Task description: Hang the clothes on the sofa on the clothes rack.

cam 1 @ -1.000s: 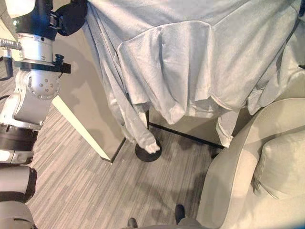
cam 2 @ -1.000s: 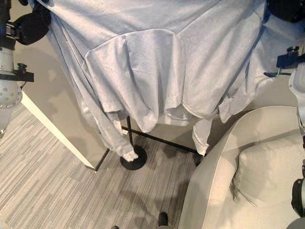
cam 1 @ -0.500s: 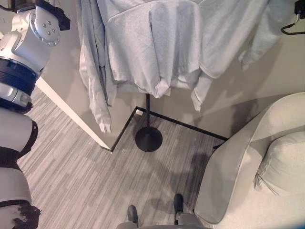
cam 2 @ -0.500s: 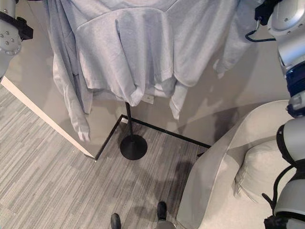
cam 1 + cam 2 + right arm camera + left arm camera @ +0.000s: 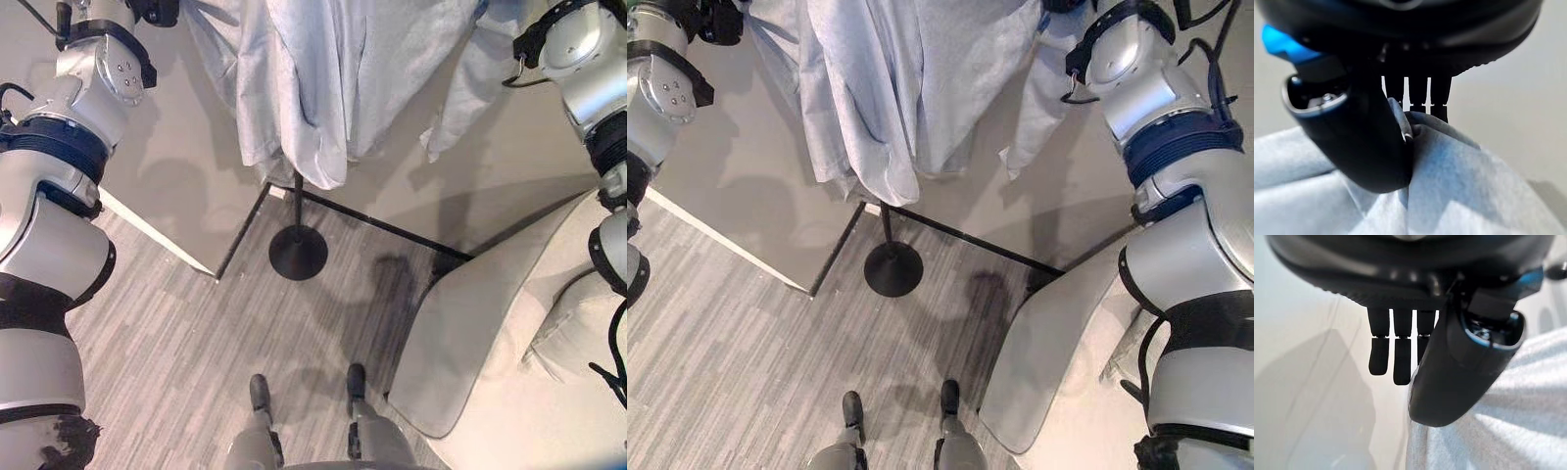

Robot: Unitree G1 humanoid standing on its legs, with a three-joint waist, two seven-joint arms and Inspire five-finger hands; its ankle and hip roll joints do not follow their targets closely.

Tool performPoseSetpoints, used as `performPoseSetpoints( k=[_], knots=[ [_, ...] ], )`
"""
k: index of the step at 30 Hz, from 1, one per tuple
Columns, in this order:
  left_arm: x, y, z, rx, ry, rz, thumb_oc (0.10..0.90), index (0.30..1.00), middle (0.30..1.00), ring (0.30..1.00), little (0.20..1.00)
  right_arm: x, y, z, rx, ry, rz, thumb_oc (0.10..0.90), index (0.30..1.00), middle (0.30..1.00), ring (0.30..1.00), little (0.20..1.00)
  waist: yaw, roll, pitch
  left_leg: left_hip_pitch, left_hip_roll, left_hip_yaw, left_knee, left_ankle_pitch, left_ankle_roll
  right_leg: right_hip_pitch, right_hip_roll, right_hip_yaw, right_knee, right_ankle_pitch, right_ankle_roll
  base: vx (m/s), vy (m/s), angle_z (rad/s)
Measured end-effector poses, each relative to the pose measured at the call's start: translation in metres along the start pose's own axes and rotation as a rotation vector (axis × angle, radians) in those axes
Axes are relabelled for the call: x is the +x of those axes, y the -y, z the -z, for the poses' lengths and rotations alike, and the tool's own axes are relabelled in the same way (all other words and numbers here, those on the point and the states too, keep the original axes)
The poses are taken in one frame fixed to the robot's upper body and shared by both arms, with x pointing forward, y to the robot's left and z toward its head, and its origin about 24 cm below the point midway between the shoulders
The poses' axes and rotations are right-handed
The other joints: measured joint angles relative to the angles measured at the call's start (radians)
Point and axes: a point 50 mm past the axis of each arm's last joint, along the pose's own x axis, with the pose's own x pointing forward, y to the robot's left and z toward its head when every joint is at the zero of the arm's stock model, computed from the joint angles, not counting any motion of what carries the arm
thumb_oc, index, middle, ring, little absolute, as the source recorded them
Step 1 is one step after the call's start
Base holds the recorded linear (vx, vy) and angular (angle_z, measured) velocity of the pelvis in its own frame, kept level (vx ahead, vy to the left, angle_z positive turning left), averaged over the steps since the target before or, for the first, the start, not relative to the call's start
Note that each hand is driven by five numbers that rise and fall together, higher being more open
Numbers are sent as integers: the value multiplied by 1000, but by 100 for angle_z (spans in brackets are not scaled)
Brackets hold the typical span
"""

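A light grey sweatshirt (image 5: 323, 78) hangs bunched in long folds over the clothes rack's thin black pole (image 5: 298, 201), one sleeve trailing to the right. Both arms reach up to its top edge. In the right wrist view my right hand (image 5: 1356, 137) has the sweatshirt's cloth (image 5: 1459, 181) gathered between thumb and fingers. In the left wrist view the thumb of my left hand (image 5: 1459, 357) lies against the cloth (image 5: 1508, 421), with the fingers (image 5: 1400, 357) hanging beside it. The beige sofa (image 5: 509, 333) stands at the lower right.
The rack's round black base (image 5: 298, 253) sits on the striped grey floor by the wall. A wall corner (image 5: 157, 230) juts out on the left, and a black skirting line (image 5: 382, 227) runs toward the sofa. Open floor lies before the base.
The sweatshirt, spread wide between the hands a second ago, now hangs narrow and bunched over the pole. Both arms have come inward and down. The camera has also shifted.
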Motion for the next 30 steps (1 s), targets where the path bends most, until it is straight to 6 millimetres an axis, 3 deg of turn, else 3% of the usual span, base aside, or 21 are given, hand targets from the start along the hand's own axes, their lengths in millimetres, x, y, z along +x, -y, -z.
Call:
performPoseSetpoints(
  k=[4,6,9,15,16,17,18,19,20,21,30],
  knots=[
    [-5,6,7,-36,-29,5,400,300,300,300,300,-12,-25,2,44,20,-56,400,300,300,300,300,9,-1,4,12,-1,-1,0,3,4,10,-1,-4,7,0,0,0,2,-1],
    [-10,11,9,-94,-40,-3,400,300,300,300,300,-33,-60,17,75,-11,-147,400,300,300,300,300,25,-2,5,16,2,0,0,3,4,14,1,-8,1,0,0,15,7,-5],
    [-30,31,21,-215,-70,1,400,300,300,300,300,-62,-93,29,177,-32,-219,400,300,300,300,300,31,5,10,33,0,1,0,3,3,30,7,-10,1,0,0,8,4,-1],
    [-47,52,19,-361,-102,32,400,300,300,300,300,-75,-108,33,302,-92,-216,400,300,300,300,300,40,15,36,36,5,-2,0,3,3,32,11,-13,0,-2,2,0,0,0],
    [-50,55,18,-424,-117,28,447,371,371,371,371,-78,-110,34,341,-107,-205,400,300,300,300,300,43,16,37,36,5,-3,-1,3,3,33,11,-13,0,-7,9,0,0,0],
    [-56,62,16,-518,-143,21,800,900,900,900,900,-83,-112,40,383,-137,-184,400,300,300,300,300,48,20,40,36,6,-7,-1,3,2,34,13,-15,0,-11,13,-7,-1,6],
    [-60,66,17,-547,-159,30,800,900,900,900,900,-85,-114,41,388,-147,-185,433,349,349,349,349,48,28,50,36,10,-11,-1,3,2,36,16,-17,0,-10,13,-10,-4,6],
    [-62,68,16,-582,-168,31,800,900,900,900,900,-86,-114,41,401,-150,-180,569,554,554,554,554,49,32,55,36,12,-13,-1,2,2,36,17,-17,0,-9,15,-10,-5,3],
    [-63,70,15,-592,-167,36,800,900,900,900,900,-86,-114,41,403,-152,-181,776,865,865,865,865,49,35,58,35,14,-14,-1,2,1,36,17,-18,0,-9,16,0,0,0],
    [-64,72,13,-603,-163,42,800,900,900,900,900,-87,-115,41,411,-155,-182,800,900,900,900,900,48,39,61,35,15,-16,-2,0,0,35,20,-18,-1,-8,18,0,0,0],
    [-70,73,6,-708,-165,32,800,900,900,900,900,-110,-117,61,547,-240,-149,800,900,900,900,900,41,41,64,44,13,-13,-1,4,4,48,14,-21,-1,2,24,10,0,1]
  ],
)
